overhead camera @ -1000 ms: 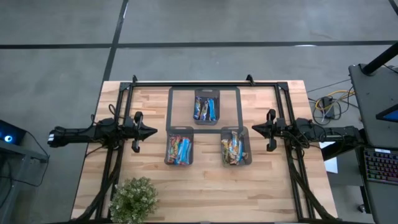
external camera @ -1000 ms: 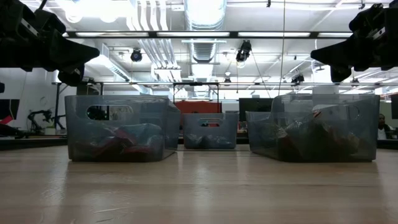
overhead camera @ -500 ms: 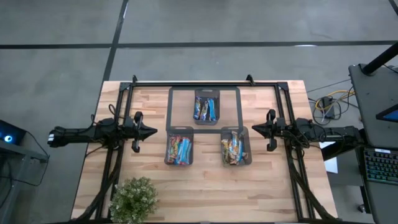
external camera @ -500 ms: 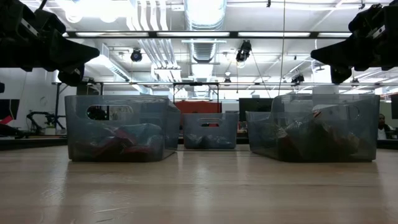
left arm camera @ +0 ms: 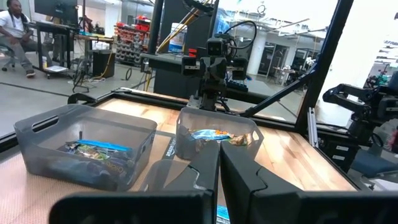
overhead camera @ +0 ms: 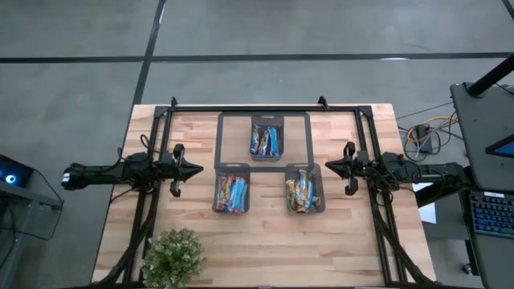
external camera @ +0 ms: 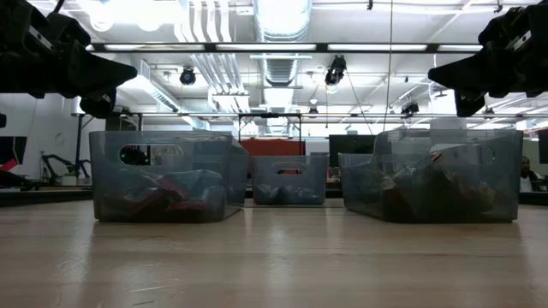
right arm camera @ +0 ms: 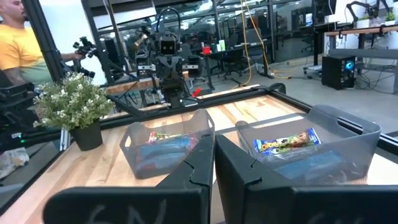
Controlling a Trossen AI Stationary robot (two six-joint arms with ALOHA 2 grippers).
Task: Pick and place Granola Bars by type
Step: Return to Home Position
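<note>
High view: wooden table (overhead camera: 265, 249), grey floor (overhead camera: 281, 32).

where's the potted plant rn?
High view: the potted plant sits at the lower-left corner of the table, on the left arm's side, below the left hand.

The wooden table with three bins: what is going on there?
Nothing is being handled now. The foil-wrapped granola bars lie sorted in three dark see-through plastic bins: blue bars in the rear bin, red-and-blue bars in the front left bin, brownish-gold bars in the front right bin. The left gripper hangs shut and empty above the light wooden table, left of the bins; the right gripper does the same on their right. A small potted green plant stands at the table's front edge.
</note>
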